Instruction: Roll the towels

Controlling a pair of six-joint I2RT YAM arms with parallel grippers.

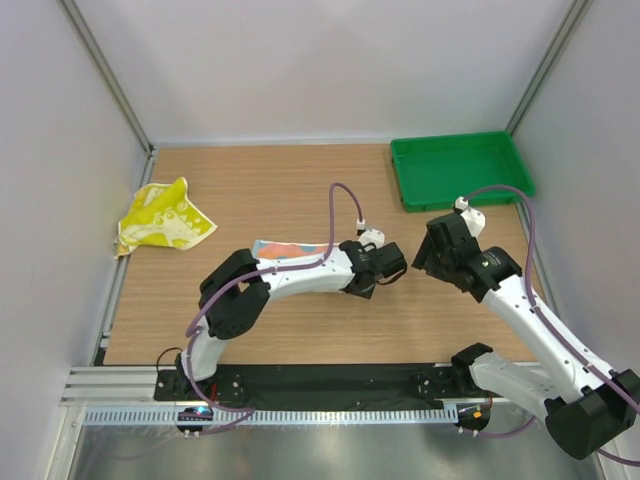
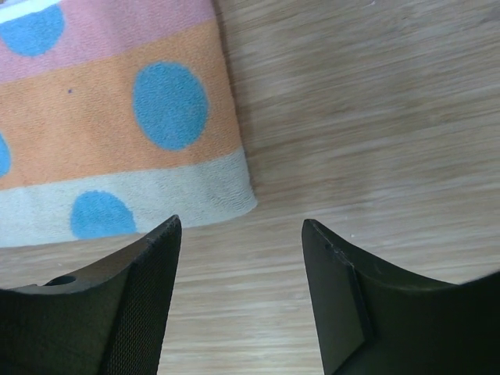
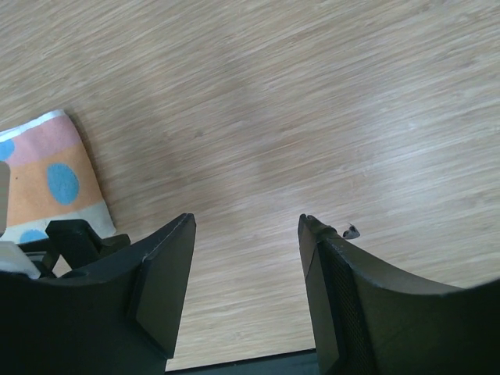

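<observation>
The striped towel (image 1: 288, 249) lies flat mid-table, orange-pink side up with blue dots, partly under my left arm. In the left wrist view it (image 2: 109, 117) fills the upper left, its corner just ahead of the left finger. My left gripper (image 2: 241, 226) is open and empty over bare wood beside that corner; from above it (image 1: 383, 266) is at the towel's right end. My right gripper (image 3: 246, 223) is open and empty over bare wood, to the right of the left one (image 1: 432, 254). The yellow towel (image 1: 162, 216) lies crumpled at the far left.
A green tray (image 1: 460, 168) stands at the back right. White walls close in the table on three sides. In the right wrist view the striped towel (image 3: 47, 176) and the left gripper's body (image 3: 74, 242) show at left. A small dark speck (image 3: 351, 231) lies on the wood.
</observation>
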